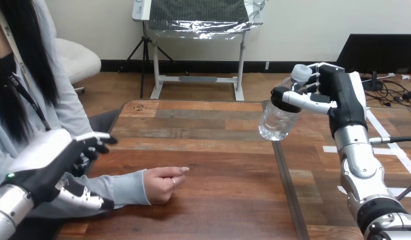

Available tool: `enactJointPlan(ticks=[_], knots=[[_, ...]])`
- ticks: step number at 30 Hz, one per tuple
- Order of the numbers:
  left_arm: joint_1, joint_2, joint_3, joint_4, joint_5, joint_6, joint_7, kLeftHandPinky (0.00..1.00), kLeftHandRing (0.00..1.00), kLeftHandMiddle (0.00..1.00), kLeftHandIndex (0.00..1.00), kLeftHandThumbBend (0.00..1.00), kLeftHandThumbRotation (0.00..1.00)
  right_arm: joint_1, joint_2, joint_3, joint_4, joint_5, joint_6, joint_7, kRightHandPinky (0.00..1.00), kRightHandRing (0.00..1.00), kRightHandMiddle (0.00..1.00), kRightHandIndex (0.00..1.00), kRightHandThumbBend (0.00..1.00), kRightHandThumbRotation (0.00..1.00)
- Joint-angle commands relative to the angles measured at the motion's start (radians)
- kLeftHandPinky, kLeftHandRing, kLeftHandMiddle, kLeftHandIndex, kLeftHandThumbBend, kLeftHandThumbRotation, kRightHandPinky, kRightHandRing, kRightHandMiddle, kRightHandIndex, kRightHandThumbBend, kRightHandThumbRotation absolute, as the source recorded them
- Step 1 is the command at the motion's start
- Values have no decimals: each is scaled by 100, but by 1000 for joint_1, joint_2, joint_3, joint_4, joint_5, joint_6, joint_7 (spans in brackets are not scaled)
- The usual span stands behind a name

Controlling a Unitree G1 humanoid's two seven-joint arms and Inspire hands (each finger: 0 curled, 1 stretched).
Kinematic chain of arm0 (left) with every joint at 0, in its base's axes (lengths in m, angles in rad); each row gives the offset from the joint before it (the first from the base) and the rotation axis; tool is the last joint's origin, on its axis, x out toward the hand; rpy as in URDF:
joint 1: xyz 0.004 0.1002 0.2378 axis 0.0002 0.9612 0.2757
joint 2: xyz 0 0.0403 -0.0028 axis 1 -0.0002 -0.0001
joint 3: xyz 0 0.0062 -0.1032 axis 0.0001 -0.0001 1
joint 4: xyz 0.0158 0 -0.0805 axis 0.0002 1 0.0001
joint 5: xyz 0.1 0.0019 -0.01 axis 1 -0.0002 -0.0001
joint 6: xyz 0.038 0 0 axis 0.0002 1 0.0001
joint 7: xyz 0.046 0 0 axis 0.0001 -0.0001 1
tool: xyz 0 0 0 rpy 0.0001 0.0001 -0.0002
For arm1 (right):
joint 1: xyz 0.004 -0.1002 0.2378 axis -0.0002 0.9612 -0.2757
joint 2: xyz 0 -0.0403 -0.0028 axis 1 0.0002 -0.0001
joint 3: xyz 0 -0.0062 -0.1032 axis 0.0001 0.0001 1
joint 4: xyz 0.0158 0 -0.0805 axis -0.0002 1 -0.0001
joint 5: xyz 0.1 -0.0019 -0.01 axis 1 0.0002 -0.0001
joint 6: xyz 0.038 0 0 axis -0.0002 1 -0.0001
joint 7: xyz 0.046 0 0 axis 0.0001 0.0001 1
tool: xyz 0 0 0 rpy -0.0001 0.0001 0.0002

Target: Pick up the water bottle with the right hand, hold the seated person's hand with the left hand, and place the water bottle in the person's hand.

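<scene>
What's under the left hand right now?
The person's forearm, in a grey sleeve, runs under the left hand and rests on the table; the person's hand lies uncovered past it. The palm covers the contact, so a grip cannot be confirmed.

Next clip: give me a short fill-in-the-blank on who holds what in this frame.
1. The right robot hand has its fingers curled round the ____, held above the table.
2. The person's hand, resting on the table, holds ____.
3. The left robot hand is by the person's forearm, at the view's ____ side.

Missing words: water bottle; nothing; left.
</scene>
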Motion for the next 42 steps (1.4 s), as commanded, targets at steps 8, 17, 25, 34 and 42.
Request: enactJointPlan(ticks=[8,17,25,34,42], knots=[[-127,48,-72,129,45,-36,32,65,71,75,78,100,20,-45,-2,-19,-90,48,-65,43,30,37,44,46,79,0],[-176,58,-118,215,70,-56,46,64,69,73,76,100,21,-31,1,-20,-116,64,-82,64,30,37,44,45,78,0],[-221,66,-160,289,84,-62,35,64,69,72,75,100,26,-17,10,-26,-151,89,-92,93,30,37,44,44,79,0],[-266,74,-206,370,103,-82,40,61,66,70,73,100,33,3,15,-29,-197,116,-93,119,30,36,43,44,78,0],[-296,70,-234,444,119,-119,77,57,63,66,69,100,34,22,19,-28,-240,130,-87,132,29,35,43,43,78,0]])
